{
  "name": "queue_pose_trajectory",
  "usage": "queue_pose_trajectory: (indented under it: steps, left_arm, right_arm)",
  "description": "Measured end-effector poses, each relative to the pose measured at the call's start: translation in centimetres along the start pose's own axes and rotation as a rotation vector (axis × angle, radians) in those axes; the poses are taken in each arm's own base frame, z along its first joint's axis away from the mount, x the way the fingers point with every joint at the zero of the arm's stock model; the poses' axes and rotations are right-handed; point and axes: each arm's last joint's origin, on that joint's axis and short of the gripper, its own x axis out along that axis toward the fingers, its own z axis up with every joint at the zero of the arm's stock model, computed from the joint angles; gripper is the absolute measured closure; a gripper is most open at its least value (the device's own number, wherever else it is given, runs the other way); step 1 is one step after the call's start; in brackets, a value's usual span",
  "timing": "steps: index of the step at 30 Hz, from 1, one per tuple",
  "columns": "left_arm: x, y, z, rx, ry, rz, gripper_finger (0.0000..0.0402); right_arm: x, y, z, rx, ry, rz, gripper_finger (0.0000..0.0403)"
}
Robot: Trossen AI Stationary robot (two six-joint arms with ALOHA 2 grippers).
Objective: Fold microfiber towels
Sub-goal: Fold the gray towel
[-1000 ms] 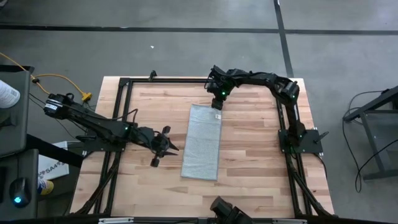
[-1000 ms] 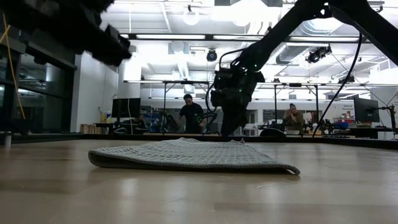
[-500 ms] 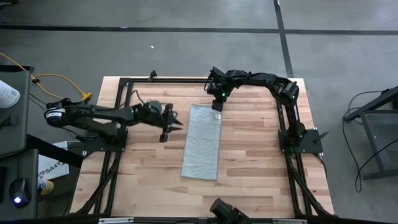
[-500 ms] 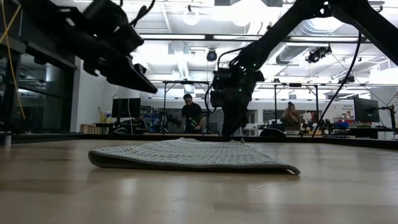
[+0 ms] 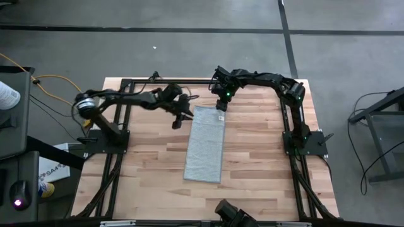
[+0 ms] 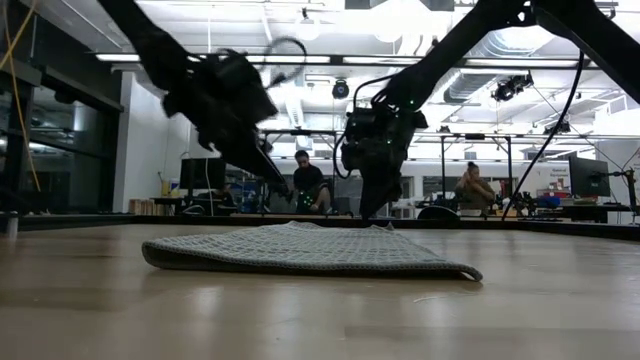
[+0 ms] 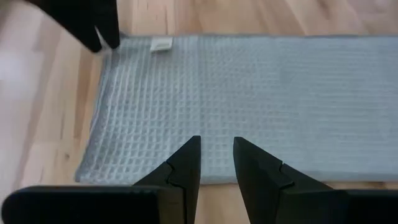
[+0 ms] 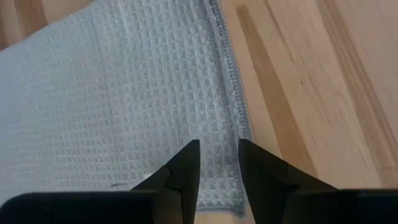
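The light grey ribbed towel (image 5: 205, 145) lies flat on the wooden table as a long narrow strip running from far to near. A white tag (image 7: 161, 45) sits at its far end. My left gripper (image 5: 178, 117) hovers by the towel's far left corner, fingers a little apart, over the towel's long left edge (image 7: 186, 177). My right gripper (image 5: 220, 106) stands at the far right corner (image 8: 239, 193), fingers a little apart and pointing down. In the low view (image 6: 368, 212) it reaches down to the towel's far end. My right gripper's fingertips (image 8: 186, 162) stand over the towel's far right corner, coming from above. I cannot tell whether they touch the cloth. My left gripper touches nothing.
A black metal frame (image 5: 126, 88) runs along the table's far and side edges. Bare wood (image 5: 265, 157) lies on both sides of the towel. A camera mount (image 5: 228, 211) sits at the near edge. People (image 6: 305, 180) show in the room beyond the table.
My left gripper has swung from the table's left middle toward the far edge and rightward to the towel's far left corner, turning as it went. The towel and my right gripper have stayed where they were.
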Motion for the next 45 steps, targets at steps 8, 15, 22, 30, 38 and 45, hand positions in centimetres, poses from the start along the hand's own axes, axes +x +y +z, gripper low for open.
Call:
queue_pose_trajectory:
  steps: [8, 15, 22, 30, 38, 45]
  left_arm:
    - [1.9, 4.4, 0.5, -0.029, 0.082, 0.0, 0.0307]
    - [0.9, 6.4, -0.5, -0.15, 0.161, 0.093, 0.0307]
    - [-0.6, 8.0, -1.3, -0.247, 0.146, 0.072, 0.0307]
    - [0.0, 9.4, -1.0, -0.276, 0.105, 0.015, 0.0307]
    - [3.1, 11.0, -1.8, -0.39, 0.196, -0.065, 0.0307]
    - [3.0, 11.4, -1.2, -0.39, 0.18, -0.054, 0.0307]
  right_arm:
    - [-0.4, -0.2, -0.2, 0.006, 0.007, 0.0, 0.0299]
    - [-0.7, -0.8, -0.3, 0.003, 0.003, -0.012, 0.0299]
    - [-0.9, -1.2, -0.3, 0.007, -0.006, -0.017, 0.0299]
    - [-0.9, -1.2, -0.3, 0.021, -0.011, -0.017, 0.0299]
    - [-0.9, -1.2, -0.5, 0.047, 0.011, -0.017, 0.0299]
    - [-1.3, -2.0, -0.7, 0.067, 0.017, -0.071, 0.0299]
